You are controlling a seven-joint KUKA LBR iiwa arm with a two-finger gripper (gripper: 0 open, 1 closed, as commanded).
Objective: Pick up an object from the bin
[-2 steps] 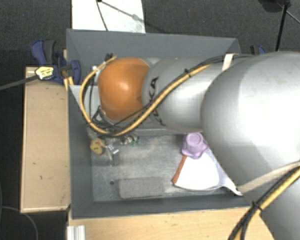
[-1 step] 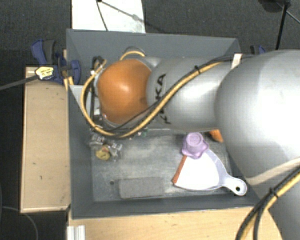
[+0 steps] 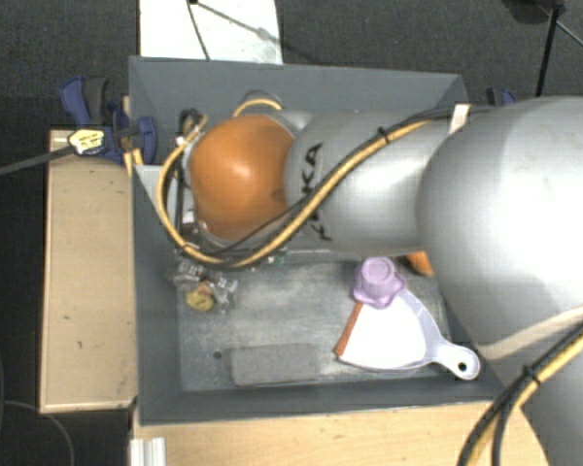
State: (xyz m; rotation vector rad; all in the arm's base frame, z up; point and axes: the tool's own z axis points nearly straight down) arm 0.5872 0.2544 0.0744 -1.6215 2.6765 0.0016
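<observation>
We see the pincer (image 3: pixel 206 287) low in the left part of the bin (image 3: pixel 157 357), seemingly at its floor, near a grey block (image 3: pixel 272 363); its state we cannot tell.

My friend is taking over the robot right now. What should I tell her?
Gripper: low at the left side of the bin, under the orange wrist cover; nothing visibly held.
Things: white scoop, purple knob and reddish stick lie at the right; grey block by the front wall.
Done: arm is down in the bin.
Left: grasp one thing, lift it out.
</observation>
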